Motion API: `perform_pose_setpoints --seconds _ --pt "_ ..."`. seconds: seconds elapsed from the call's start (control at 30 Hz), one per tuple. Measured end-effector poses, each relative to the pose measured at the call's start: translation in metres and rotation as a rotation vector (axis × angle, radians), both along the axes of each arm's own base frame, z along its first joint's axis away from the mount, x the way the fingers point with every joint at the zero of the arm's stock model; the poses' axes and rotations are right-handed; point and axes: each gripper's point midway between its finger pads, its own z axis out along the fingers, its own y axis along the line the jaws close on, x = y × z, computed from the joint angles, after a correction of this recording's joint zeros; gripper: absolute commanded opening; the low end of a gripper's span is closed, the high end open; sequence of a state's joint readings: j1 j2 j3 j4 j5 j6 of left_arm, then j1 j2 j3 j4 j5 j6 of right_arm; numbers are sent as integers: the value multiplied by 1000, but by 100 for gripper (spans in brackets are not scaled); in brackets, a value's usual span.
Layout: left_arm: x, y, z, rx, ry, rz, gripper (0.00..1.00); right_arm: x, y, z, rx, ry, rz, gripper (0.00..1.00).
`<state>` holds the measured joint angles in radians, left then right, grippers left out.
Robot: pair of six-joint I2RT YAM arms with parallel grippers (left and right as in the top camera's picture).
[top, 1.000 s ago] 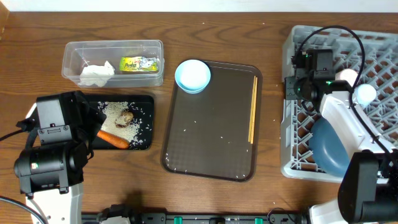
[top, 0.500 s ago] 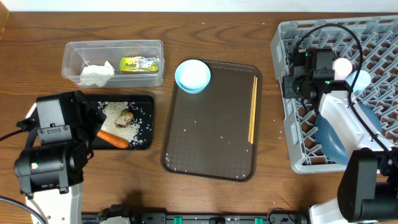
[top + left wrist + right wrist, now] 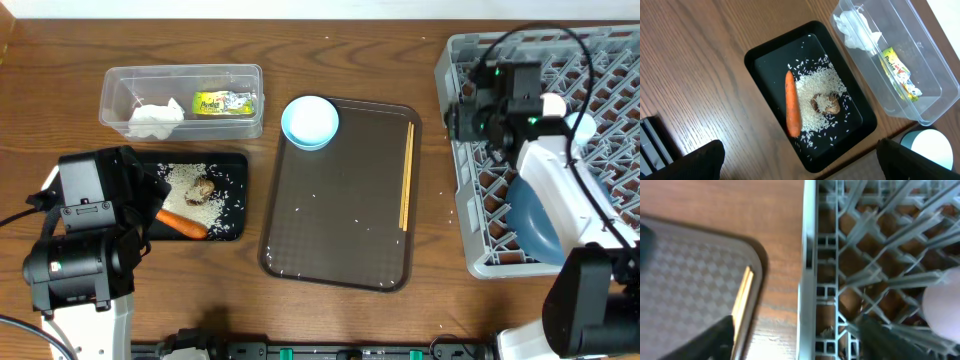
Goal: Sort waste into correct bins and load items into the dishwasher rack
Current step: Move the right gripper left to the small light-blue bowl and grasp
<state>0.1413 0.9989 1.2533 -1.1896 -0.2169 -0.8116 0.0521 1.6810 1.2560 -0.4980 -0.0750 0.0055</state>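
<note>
Five waste kinds lying sorted: tissue (image 3: 152, 117), wrapper (image 3: 224, 102) in clear tub (image 3: 180, 72); carrot (image 3: 182, 223), food lump (image 3: 203, 188), rice (image 3: 188, 176) in black tray (image 3: 243, 200). Plate (image 3: 530, 225), pink cup (image 3: 553, 103), blue cup (image 3: 582, 125) sitting in rack (image 3: 460, 60). I'm seeing bowl (image 3: 310, 121), chopsticks (image 3: 406, 175) waiting on serving tray (image 3: 340, 220). Left gripper (image 3: 800, 165) open, empty; right gripper (image 3: 797, 335) open astride rack wall.

Setting: robot lab set-up, staged as a canteen dish-return station; I run it remotely. Evidence: wood-grain worktop (image 3: 50, 100); left arm (image 3: 85, 240) and right arm (image 3: 560, 190) standing at its near edge; grey dishwasher rack (image 3: 465, 190); dark-brown serving tray (image 3: 330, 200); clear tub (image 3: 180, 70) and black tray (image 3: 235, 200) holding food scraps and litter.
</note>
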Motion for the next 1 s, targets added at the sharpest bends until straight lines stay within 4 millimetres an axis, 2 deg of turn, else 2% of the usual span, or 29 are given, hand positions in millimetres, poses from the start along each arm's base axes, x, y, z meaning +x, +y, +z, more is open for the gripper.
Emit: perform_pose_setpoints --seconds 0.17,0.23,0.3,0.37,0.4,0.43,0.47,0.6,0.67,0.7,0.77,0.83,0.93,1.0 --pt "0 0 0 0 0 0 98 -1 4 24 19 10 4 79" --pt "0 0 0 0 0 0 98 1 14 37 52 -7 33 80" --pt "0 0 0 0 0 0 98 5 33 53 102 -41 91 80" --pt "0 0 0 0 0 0 98 8 64 72 161 -93 178 81" --pt "0 0 0 0 0 0 98 8 87 82 191 -127 240 81" --pt "0 0 0 0 0 0 98 7 96 85 201 -136 263 82" --pt "0 0 0 0 0 0 98 5 113 90 216 -154 308 82" --pt "0 0 0 0 0 0 98 -6 189 109 242 -252 474 87" --pt "0 0 0 0 0 0 98 -14 226 110 247 -280 545 91" --pt "0 0 0 0 0 0 98 -20 251 103 245 -282 582 92" --pt "0 0 0 0 0 0 98 -24 274 89 222 -277 613 94" --pt "0 0 0 0 -1 0 98 -27 296 60 179 -247 631 95" --pt "0 0 0 0 0 0 98 -29 313 11 104 -190 648 96" --pt "0 0 0 0 0 0 98 -28 317 -14 65 -164 651 96"
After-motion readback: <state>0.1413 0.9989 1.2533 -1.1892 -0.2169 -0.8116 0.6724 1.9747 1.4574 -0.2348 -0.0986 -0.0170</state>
